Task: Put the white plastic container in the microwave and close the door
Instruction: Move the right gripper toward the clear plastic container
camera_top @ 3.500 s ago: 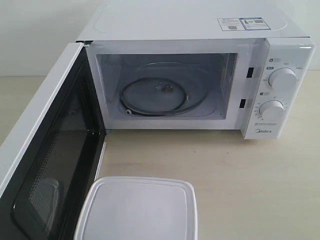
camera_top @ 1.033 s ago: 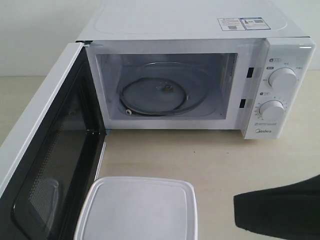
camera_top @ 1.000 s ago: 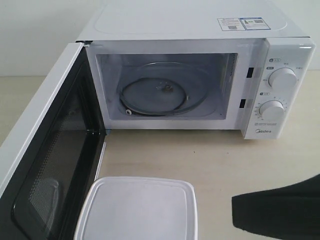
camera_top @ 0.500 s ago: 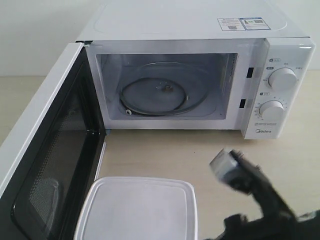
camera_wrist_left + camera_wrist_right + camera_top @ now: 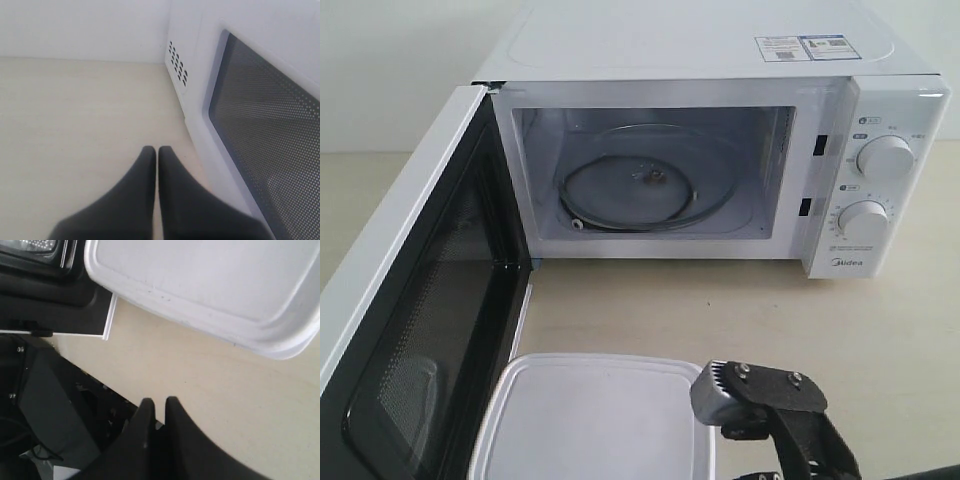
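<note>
Right gripper first, in the exterior view: only the right arm (image 5: pixel 768 412) shows, its grey wrist block just beside the right rim of the white plastic container (image 5: pixel 600 420). Half a second ago that arm was blurred and higher, out over bare counter (image 5: pixel 720 300); now it has dropped in low next to the box. The container, door (image 5: pixel 410 300) and microwave (image 5: pixel 700 50) have not shifted. The box sits lidded at the counter edge nearest this camera, by the free end of the wide-open door, and the glass turntable (image 5: pixel 645 185) is bare. I judge this as the approach to the pick, with nothing loaded yet.

Left wrist view: the left gripper (image 5: pixel 156 151) has its fingers pressed together over bare counter, beside the door's outer face and its dark perforated window, with nothing between them.

Right wrist view: the right gripper (image 5: pixel 160 404) has its fingers all but together, empty, hanging over counter short of the container's rounded corner (image 5: pixel 280 335). They would need to spread before taking the box.
</note>
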Action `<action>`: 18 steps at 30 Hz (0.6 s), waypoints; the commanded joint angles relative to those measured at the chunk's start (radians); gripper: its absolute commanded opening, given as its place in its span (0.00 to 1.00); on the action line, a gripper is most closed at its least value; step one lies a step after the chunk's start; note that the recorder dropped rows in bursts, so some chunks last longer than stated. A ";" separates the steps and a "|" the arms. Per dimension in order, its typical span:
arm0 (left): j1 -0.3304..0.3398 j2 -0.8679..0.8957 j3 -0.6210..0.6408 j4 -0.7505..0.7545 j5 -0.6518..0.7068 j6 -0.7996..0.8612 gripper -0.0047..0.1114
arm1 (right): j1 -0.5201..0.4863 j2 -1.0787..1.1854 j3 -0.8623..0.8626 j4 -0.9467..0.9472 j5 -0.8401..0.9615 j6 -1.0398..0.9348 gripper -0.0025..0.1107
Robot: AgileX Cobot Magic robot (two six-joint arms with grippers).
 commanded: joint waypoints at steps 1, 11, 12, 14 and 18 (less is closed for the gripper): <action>0.002 -0.003 0.004 -0.003 -0.003 -0.012 0.07 | 0.004 0.001 0.001 -0.003 0.004 0.005 0.09; 0.002 -0.003 0.004 -0.003 -0.003 -0.012 0.07 | 0.004 0.001 0.001 -0.001 -0.089 0.007 0.09; 0.002 -0.003 0.004 -0.003 -0.003 -0.012 0.07 | 0.004 0.004 0.001 -0.001 -0.089 0.011 0.09; 0.002 -0.003 0.004 -0.003 -0.003 -0.012 0.07 | 0.004 0.068 0.001 0.002 -0.048 0.012 0.09; 0.002 -0.003 0.004 -0.003 -0.003 -0.012 0.07 | 0.004 0.183 0.001 0.006 -0.023 0.012 0.09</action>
